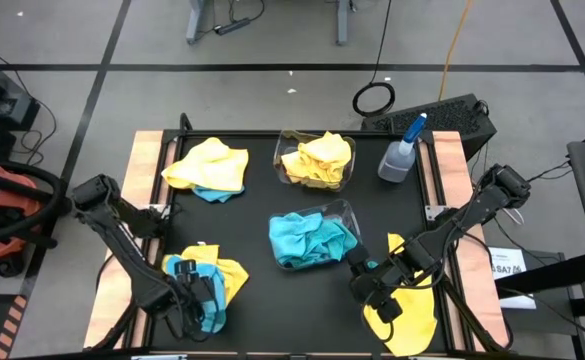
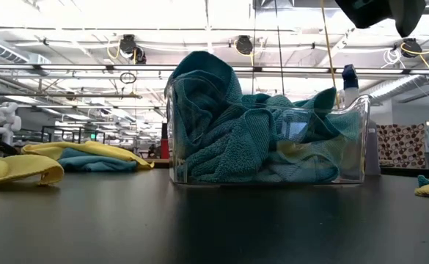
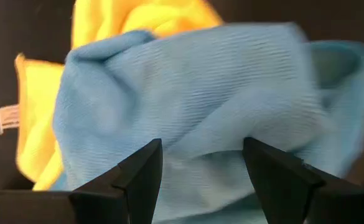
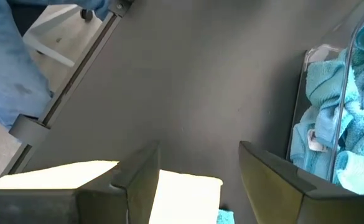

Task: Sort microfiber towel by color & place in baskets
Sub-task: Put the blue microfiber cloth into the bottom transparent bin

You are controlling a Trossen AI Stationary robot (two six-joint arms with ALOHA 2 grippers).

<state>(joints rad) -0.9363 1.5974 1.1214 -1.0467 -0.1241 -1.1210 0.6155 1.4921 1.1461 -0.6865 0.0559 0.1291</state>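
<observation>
my left gripper [image 1: 204, 300] is down at the near left of the black table [image 1: 262, 215], over a small heap of a turquoise towel [image 3: 194, 93] and a yellow towel [image 1: 234, 280]. from my left wrist the turquoise cloth fills the space just ahead of my fingers [image 3: 141, 177]; the jaws stand apart with the cloth in front of them, and i cannot tell whether they touch it. the yellow one lies under and behind the turquoise one.

my right gripper [image 1: 377, 290] hangs over the near right of the table, jaws apart and holding nothing. a flat yellow towel [image 1: 407, 320] lies just below and beside it, showing between my fingers [image 4: 141, 180] in the right wrist view. the basket of turquoise towels [image 1: 312, 238] sits at mid table, near my right gripper on its inner side; its clear wall [image 4: 340, 106] is close by in the wrist view.

the second basket [image 1: 316, 160] stands farther back, filled with yellow towels. to its left, at the far left of the table, lies another pile [image 1: 207, 168], yellow over a bit of turquoise. a spray bottle [image 1: 402, 152] stands at the far right.
</observation>
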